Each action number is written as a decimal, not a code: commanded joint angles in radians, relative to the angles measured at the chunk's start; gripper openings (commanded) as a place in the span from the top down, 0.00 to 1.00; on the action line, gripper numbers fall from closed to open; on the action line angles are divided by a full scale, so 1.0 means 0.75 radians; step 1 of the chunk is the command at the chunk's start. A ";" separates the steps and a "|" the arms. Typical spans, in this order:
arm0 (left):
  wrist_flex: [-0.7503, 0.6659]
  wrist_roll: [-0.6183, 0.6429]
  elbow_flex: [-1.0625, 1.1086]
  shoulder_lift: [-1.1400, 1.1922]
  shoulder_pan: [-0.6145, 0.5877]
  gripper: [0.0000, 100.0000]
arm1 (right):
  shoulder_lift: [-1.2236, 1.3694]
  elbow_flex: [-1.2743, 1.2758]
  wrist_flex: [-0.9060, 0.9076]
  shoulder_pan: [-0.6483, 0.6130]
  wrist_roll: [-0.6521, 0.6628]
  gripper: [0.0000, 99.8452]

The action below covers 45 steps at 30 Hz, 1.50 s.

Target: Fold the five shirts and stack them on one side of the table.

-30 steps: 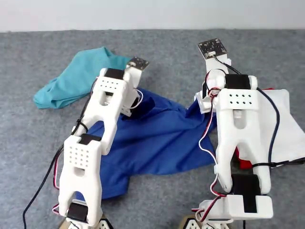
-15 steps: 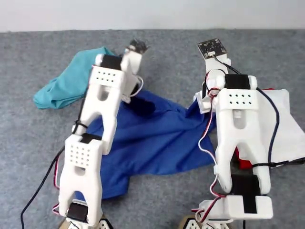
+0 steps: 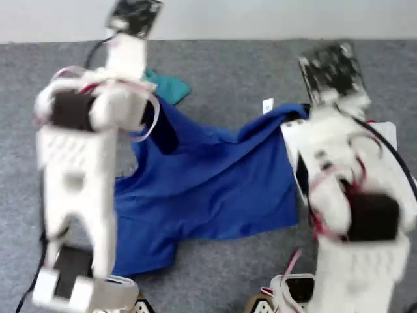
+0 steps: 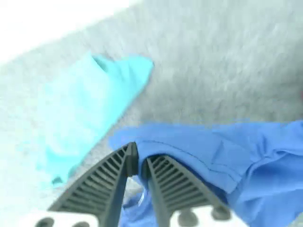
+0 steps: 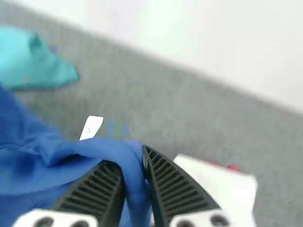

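Note:
A blue shirt [image 3: 215,195] is lifted at its two far corners and hangs stretched between both arms above the grey table. My left gripper [image 4: 137,158] is shut on the shirt's edge [image 4: 189,146], seen at the far left corner in the high view [image 3: 156,107]. My right gripper [image 5: 135,163] is shut on a bunched fold of the blue shirt [image 5: 71,156], at the far right corner in the high view [image 3: 296,111]. A white label [image 3: 267,105] sticks out near that corner.
A teal shirt [image 3: 168,85] lies at the far left, mostly behind the left arm [image 3: 85,143]; it also appears in the left wrist view [image 4: 85,113]. A white shirt [image 5: 222,184] with red cloth beneath lies at the right, behind the right arm [image 3: 345,195].
Both arms have risen sharply towards the camera, lifting the blue shirt's far corners off the table and stretching it between them. The shirt was lying crumpled before.

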 commanded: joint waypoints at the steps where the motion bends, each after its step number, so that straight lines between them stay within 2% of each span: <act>1: 0.025 0.006 0.017 -0.344 -0.014 0.99 | -0.120 -0.108 0.056 0.021 -0.012 0.99; 8: 0.016 0.006 0.017 -0.796 -0.018 0.99 | -0.154 -0.464 0.204 0.134 -0.012 0.99; 12: -0.070 0.012 0.001 -0.945 -0.020 0.99 | -0.154 -0.565 0.279 0.183 -0.016 0.99; 22: -0.045 0.063 -0.461 -0.867 -0.020 0.99 | -0.265 -0.591 0.308 0.183 -0.016 0.99; 27: -0.041 0.070 -0.580 -0.788 -0.014 0.99 | -0.259 -0.591 0.328 0.183 -0.055 0.99; 35: -0.027 0.063 -0.443 -0.687 -0.012 0.99 | -0.206 -0.338 0.273 0.175 -0.053 0.99; 45: -0.033 0.055 -0.298 -0.698 -0.018 0.99 | -0.171 0.078 0.030 0.173 -0.051 0.99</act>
